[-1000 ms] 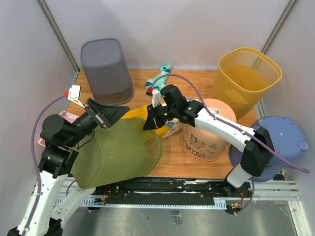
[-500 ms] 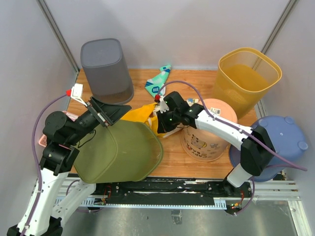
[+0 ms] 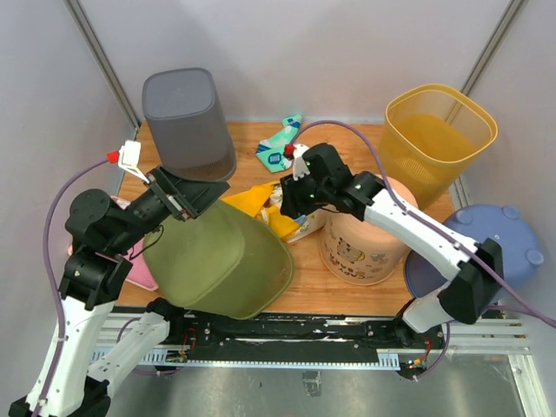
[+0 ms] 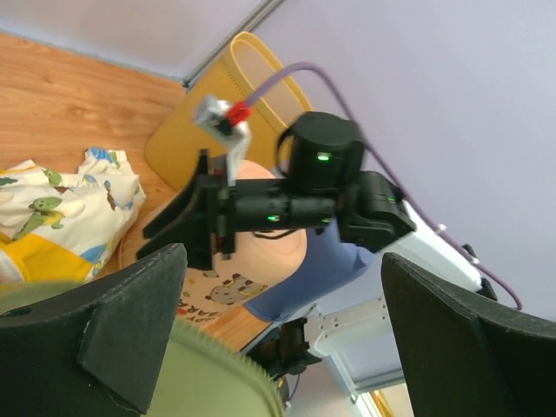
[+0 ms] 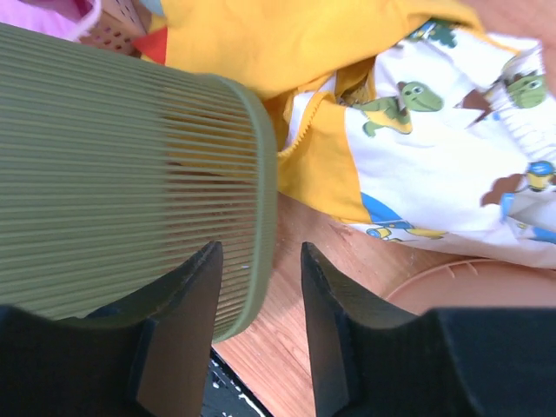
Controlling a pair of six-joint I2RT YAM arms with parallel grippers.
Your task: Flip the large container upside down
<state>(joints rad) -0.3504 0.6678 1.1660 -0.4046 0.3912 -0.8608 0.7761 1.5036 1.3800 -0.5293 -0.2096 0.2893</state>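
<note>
Green bin (image 3: 221, 261) hemmed by clothes (image 3: 248, 200), grey bin (image 3: 187, 122) behind

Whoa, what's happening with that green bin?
Two robot arms are at work on the green basket. It lies tilted on its side, with the left gripper, jaws spread, at its raised end and the right gripper open near its rim. A pile of clothes lies beside it. It isn't upside down yet.

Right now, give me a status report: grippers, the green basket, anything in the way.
Left gripper open, spread at base of green basket. Right gripper open, facing its rim. Basket tilted, not yet inverted. Yellow garment beside the rim.
</note>
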